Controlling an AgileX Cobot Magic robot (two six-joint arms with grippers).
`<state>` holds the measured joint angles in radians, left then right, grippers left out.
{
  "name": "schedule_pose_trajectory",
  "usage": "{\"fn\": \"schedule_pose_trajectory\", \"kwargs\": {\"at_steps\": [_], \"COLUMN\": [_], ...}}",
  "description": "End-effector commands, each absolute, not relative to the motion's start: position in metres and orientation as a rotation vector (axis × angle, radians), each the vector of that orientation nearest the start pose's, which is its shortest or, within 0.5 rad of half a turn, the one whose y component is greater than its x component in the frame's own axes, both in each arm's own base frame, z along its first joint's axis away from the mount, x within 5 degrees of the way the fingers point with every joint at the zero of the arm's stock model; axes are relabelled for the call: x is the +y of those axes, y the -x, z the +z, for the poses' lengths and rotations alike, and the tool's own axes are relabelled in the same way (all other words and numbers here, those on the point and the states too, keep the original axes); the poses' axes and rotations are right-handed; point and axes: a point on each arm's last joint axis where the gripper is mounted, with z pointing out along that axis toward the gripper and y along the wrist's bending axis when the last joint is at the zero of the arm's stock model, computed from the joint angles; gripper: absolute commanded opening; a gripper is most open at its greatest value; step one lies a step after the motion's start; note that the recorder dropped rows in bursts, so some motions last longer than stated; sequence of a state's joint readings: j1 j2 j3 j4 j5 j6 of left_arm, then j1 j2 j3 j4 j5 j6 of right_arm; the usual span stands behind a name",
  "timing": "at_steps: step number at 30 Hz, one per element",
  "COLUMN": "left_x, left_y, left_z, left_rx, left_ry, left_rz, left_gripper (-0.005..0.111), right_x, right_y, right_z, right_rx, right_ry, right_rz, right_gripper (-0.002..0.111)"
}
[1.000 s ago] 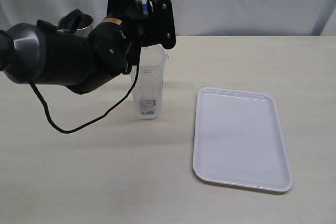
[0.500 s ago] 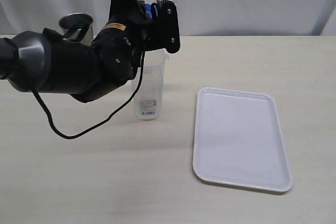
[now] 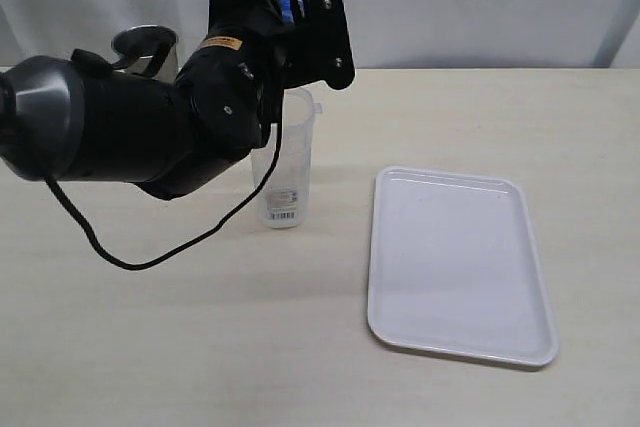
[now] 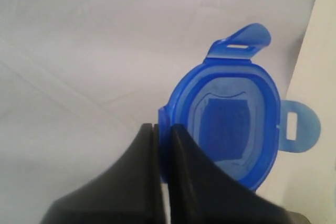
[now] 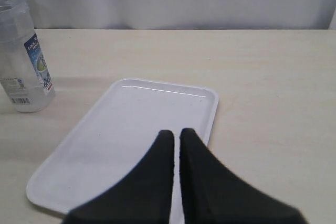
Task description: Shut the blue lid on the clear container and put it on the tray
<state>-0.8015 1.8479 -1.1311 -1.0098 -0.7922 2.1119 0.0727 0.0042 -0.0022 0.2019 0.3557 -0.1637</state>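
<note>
The pale, matte wood-grain table (image 3: 200,347) is seen bearing the clear container (image 3: 285,162). Beside the container and apart from it, the tray (image 3: 460,262) is laid flat: smooth white plastic, rectangular, with rounded corners and a low rim. The container is stood upright, tall, narrow and transparent, with a barcode sticker near its base. Behind the container a shiny steel cup (image 3: 150,44) is seen. Above the container's open mouth the blue lid (image 4: 231,124), translucent with flaps around its rim, is pinched by its edge in the left gripper (image 4: 164,128). On the tray's side of the container, the right gripper (image 5: 176,132) is held with black fingers pressed together, nothing between them.
</note>
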Motion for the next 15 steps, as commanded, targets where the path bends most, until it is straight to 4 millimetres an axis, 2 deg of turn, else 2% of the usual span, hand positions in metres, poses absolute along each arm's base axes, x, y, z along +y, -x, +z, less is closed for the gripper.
{"fn": "schedule_pose_trajectory", "kwargs": {"at_steps": [1, 7, 15], "left_x": [-0.245, -0.239, -0.243], "left_y": [-0.317, -0.312, -0.307], "left_z": [0.252, 0.238, 0.238], "left_rx": [1.320, 1.339, 1.331], "left_ry": [-1.165, -1.205, -1.200], "left_rz": [0.914, 0.929, 0.937], "left_gripper": [0.000, 0.000, 0.000], "right_x": [0.010, 0.010, 0.010], "right_y": [-0.053, -0.053, -0.053], "right_z": [0.182, 0.182, 0.182], "right_rx": [1.834, 1.834, 1.834], "right_ry": [0.097, 0.097, 0.097], "right_rz": [0.118, 0.118, 0.118], "right_gripper": [0.005, 0.005, 0.005]}}
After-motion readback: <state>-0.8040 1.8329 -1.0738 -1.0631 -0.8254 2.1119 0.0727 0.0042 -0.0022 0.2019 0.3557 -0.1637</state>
